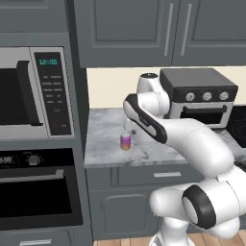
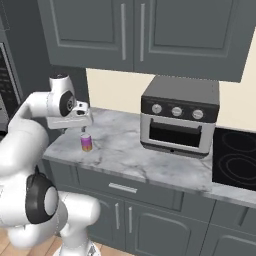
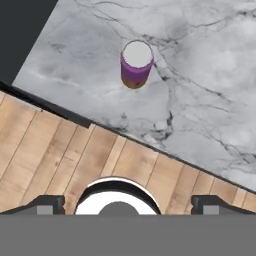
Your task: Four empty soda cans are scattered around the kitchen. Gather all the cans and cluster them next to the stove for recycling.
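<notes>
A grey-veined marble counter [image 2: 150,150] runs beneath grey cabinets. A purplish-pink soda can [image 1: 125,141] stands upright near its front edge, at 9 o'clock of the toaster oven [image 2: 179,117]. The jaws [image 2: 84,129] are held above the can, spread wide and empty. A descent around it is judged next, then carriage to the stove [image 2: 235,160].

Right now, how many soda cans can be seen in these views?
1. A purplish-pink soda can stands upright on the marble counter, near its left front corner, left of the toaster oven. The hand hangs just above it. Others may be out of frame.
</notes>
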